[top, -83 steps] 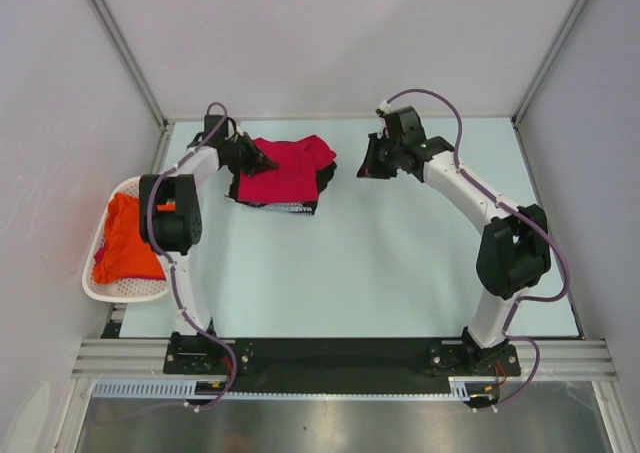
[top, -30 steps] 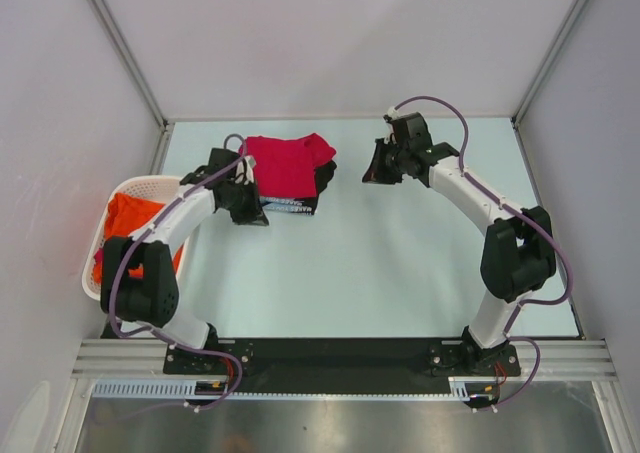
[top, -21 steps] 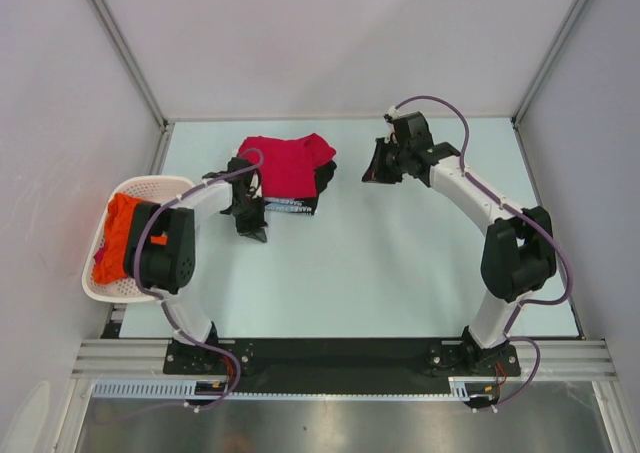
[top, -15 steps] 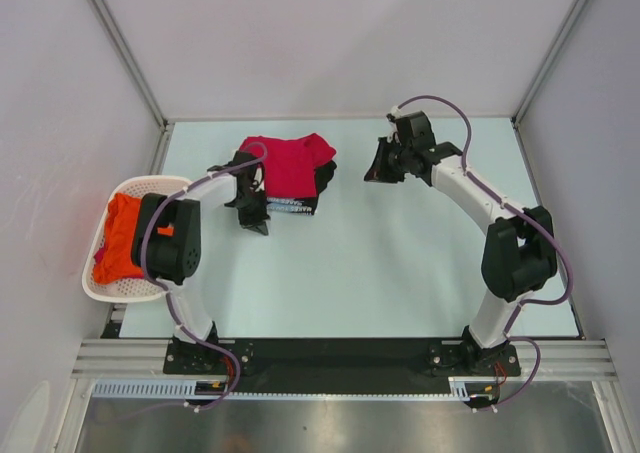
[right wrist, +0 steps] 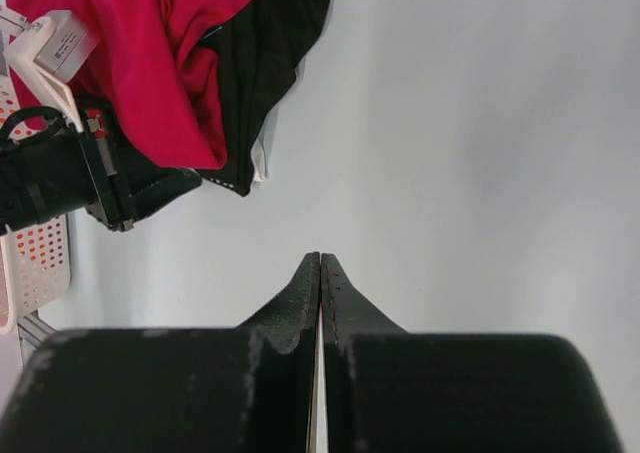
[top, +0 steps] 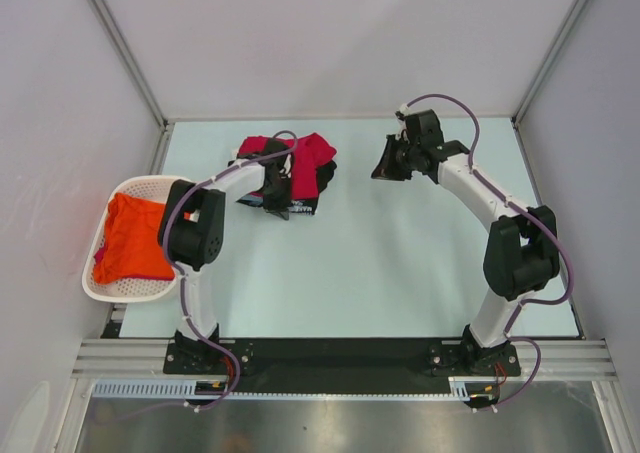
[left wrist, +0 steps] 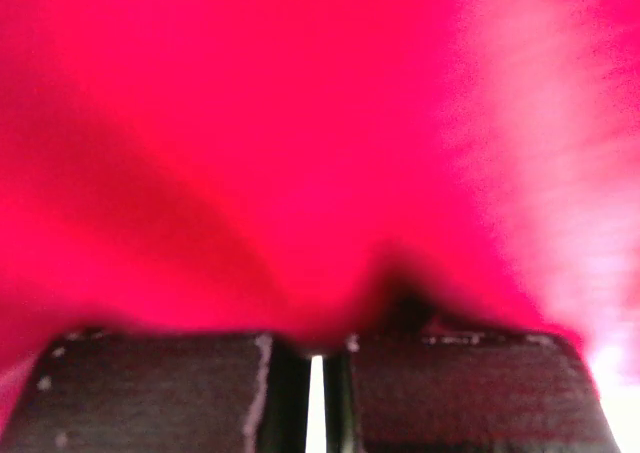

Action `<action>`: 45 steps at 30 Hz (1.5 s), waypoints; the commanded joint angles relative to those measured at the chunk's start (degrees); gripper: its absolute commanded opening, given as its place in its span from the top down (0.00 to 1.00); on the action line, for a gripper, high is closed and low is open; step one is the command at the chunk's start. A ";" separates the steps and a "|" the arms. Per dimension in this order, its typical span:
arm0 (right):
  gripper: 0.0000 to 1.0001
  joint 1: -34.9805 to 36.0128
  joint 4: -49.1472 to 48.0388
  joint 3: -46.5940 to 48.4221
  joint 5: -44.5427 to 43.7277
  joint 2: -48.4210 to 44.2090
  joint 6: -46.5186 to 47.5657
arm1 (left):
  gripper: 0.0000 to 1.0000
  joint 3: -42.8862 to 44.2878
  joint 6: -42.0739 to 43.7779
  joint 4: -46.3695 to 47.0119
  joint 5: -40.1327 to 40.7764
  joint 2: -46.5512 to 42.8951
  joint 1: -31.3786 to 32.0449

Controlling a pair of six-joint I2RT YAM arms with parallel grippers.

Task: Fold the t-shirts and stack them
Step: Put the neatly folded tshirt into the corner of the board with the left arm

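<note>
Crimson t-shirt (left wrist: 300, 153) lies right against left gripper (left wrist: 315, 345).

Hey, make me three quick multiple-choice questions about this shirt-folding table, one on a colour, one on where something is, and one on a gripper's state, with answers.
1. What colour is the top t-shirt on the stack?
A red
B orange
C white

2. Where is the orange t-shirt?
A on the stack
B in the white basket
C on the floor

3. The right gripper is:
A wide open
B shut on cloth
C shut, holding nothing

Answers:
1. A: crimson cloth lies uppermost.
2. B: the orange cloth sits inside the basket's rim.
3. C: its fingers meet over bare table.
</note>
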State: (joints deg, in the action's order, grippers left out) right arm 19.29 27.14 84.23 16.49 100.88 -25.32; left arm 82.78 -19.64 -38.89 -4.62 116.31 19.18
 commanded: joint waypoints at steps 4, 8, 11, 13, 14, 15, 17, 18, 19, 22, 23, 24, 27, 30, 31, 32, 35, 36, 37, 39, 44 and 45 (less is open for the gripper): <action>1.00 -1.01 -0.42 0.24 0.74 -3.14 1.50 | 1.00 3.09 -1.72 1.71 3.74 -1.07 3.41; 1.00 -1.62 -1.20 -0.81 1.26 -3.67 1.15 | 1.00 2.47 -1.28 2.34 4.53 -0.22 3.76; 1.00 -1.97 -1.21 -0.64 1.44 -3.59 1.41 | 1.00 2.47 -1.19 2.16 6.46 1.63 3.85; 1.00 -2.24 -1.12 -0.55 1.53 -3.67 1.59 | 1.00 2.91 -1.28 2.24 8.05 2.77 3.85; 1.00 -2.32 -1.12 -0.73 1.53 -3.85 1.50 | 1.00 3.26 -1.37 2.07 8.75 3.30 3.85; 1.00 -2.41 -1.12 -0.64 1.61 -3.94 1.50 | 1.00 3.70 -1.63 1.72 9.36 4.44 3.85; 1.00 -2.50 -0.77 -0.82 1.61 -4.29 1.68 | 1.00 6.24 -2.33 0.75 10.86 5.94 3.85; 1.00 -2.50 -0.86 -1.17 1.70 -4.38 1.77 | 1.00 7.12 -2.60 0.23 11.04 7.25 3.85; 1.00 -2.68 -0.60 -1.26 1.62 -4.46 1.94 | 1.00 9.22 -2.77 -0.04 11.30 7.96 3.85; 1.00 -2.85 -0.33 -1.70 1.61 -5.08 2.12 | 1.00 13.78 -2.95 -1.35 11.83 10.68 3.85; 1.00 -3.03 -0.24 -1.87 1.53 -5.51 2.21 | 1.00 14.94 -3.12 -2.14 12.09 11.47 3.76; 1.00 -3.12 -0.24 -2.13 1.44 -5.78 2.21 | 1.00 16.08 -2.95 -2.41 12.01 12.87 3.76; 1.00 -3.64 0.02 -2.49 1.53 -6.48 2.38 | 1.00 21.70 -4.26 -5.13 13.06 16.39 2.71; 1.00 -4.26 0.72 -3.19 1.26 -7.45 2.64 | 1.00 23.47 -6.19 -6.11 11.13 18.42 0.08; 1.00 -4.43 1.07 -3.71 1.26 -7.71 2.82 | 1.00 23.82 -6.29 -6.11 10.87 18.69 -0.54; 1.00 -4.78 1.08 -3.98 1.18 -8.06 2.91 | 1.00 24.44 -6.38 -6.02 11.04 19.04 -1.42; 1.00 -5.31 1.60 -5.12 1.09 -9.21 3.26 | 1.00 28.21 -5.41 -6.98 10.61 21.40 -3.17; 1.00 -5.58 2.13 -5.30 1.00 -9.38 3.61 | 1.00 30.92 -5.67 -7.42 10.25 22.20 -3.62; 1.00 -5.75 2.31 -5.47 0.91 -9.82 3.70 | 1.00 32.69 -5.85 -8.03 10.07 23.07 -3.88; 1.00 -6.19 2.66 -5.83 1.00 -10.09 3.79 | 1.00 39.25 -6.90 -11.19 10.95 25.88 -4.59; 1.00 -6.54 3.19 -5.21 1.17 -10.09 4.05 | 1.00 48.86 -7.78 -14.80 10.69 30.02 -6.52; 1.00 -6.54 3.27 -5.04 1.26 -9.92 3.96 | 1.00 49.22 -7.87 -14.89 10.17 30.29 -6.87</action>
State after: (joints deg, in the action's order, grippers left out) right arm 13.13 29.78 78.56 17.45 93.14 -22.28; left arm 127.81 -25.96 -55.51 1.34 142.80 15.68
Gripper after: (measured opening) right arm 0.009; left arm 0.003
